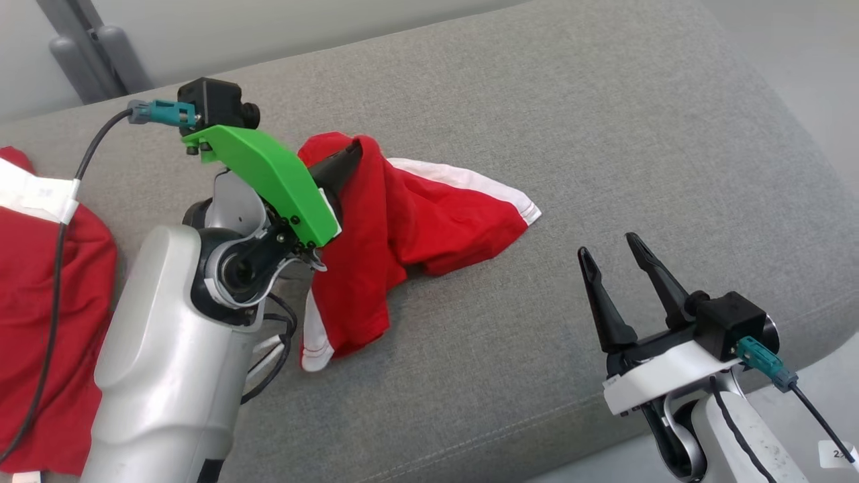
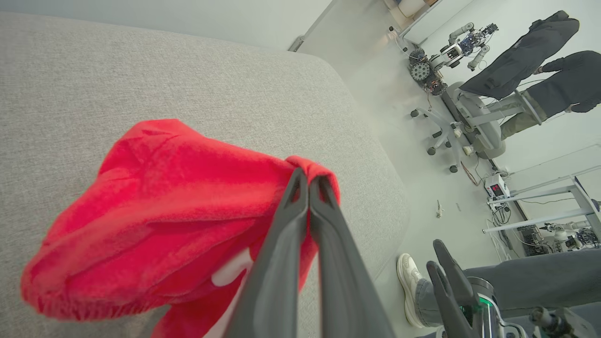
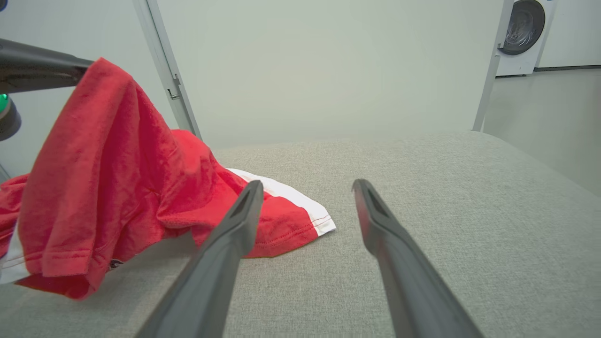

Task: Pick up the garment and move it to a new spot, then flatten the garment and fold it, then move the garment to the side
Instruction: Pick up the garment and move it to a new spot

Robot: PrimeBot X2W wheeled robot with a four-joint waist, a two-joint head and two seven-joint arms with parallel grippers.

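Observation:
The garment (image 1: 416,215) is red cloth with white bands, partly lifted off the grey cushion (image 1: 604,134). My left gripper (image 1: 349,155) is shut on its top edge, holding a peak of cloth up while the rest drapes down. The left wrist view shows the fingers (image 2: 286,225) pinched together on a red fold of the garment (image 2: 164,197). My right gripper (image 1: 609,247) stands open to the right of it, above the cushion with nothing between its fingers. In the right wrist view the garment (image 3: 117,178) hangs at left from the other gripper's finger (image 3: 42,70), its white-banded corner lying on the cushion ahead of the open right gripper (image 3: 305,188).
A second red and white cloth (image 1: 47,295) lies at the cushion's left edge. The cushion's front edge (image 1: 510,436) runs close to my right arm. A person's shoe (image 2: 411,281) and leg stand on the floor beside the cushion, with chairs and equipment (image 2: 469,122) beyond.

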